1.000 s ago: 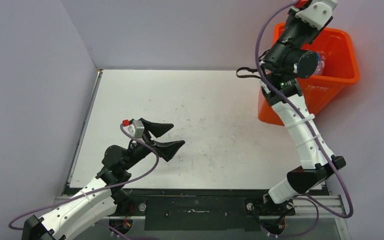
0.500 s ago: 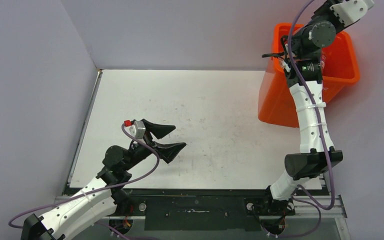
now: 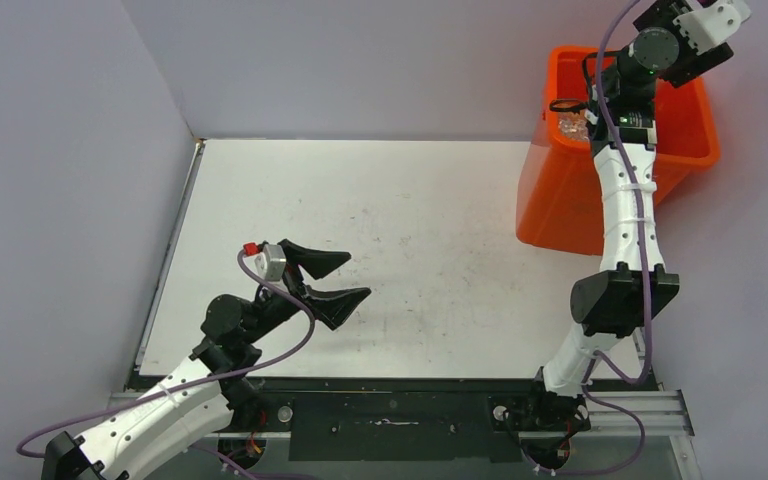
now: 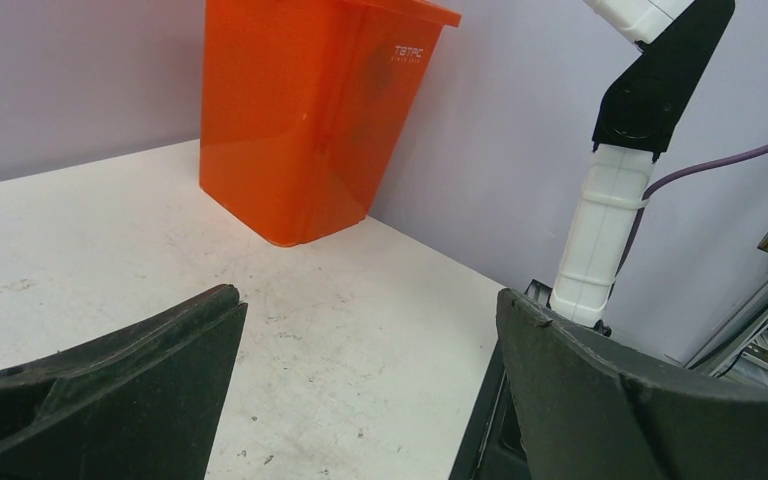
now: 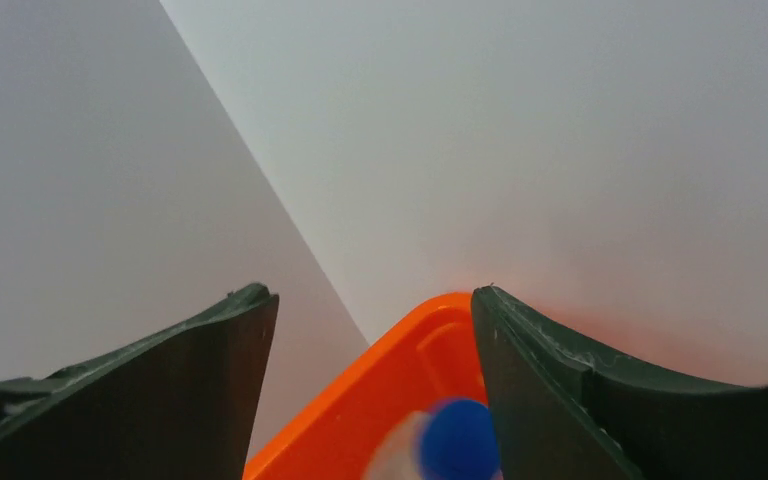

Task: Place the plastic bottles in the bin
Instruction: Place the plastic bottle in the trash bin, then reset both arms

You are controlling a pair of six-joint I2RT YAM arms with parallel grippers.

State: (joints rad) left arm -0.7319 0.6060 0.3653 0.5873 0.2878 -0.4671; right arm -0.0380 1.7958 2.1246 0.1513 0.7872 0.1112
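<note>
Over the desk's far right corner, my right end effector (image 5: pixel 370 296) spreads wide, gripping nothing; a blue-capped bottle (image 5: pixel 452 440) blurs beneath it (dropping, I judge) above the bin (image 3: pixel 552 205). I'd lift clear only once it lands. My left end effector (image 3: pixel 358 274) hangs open, empty.

The spread right claw (image 5: pixel 372 292) frames the bin (image 5: pixel 380 385) and a blurred blue-capped bottle (image 5: pixel 457 441).
</note>
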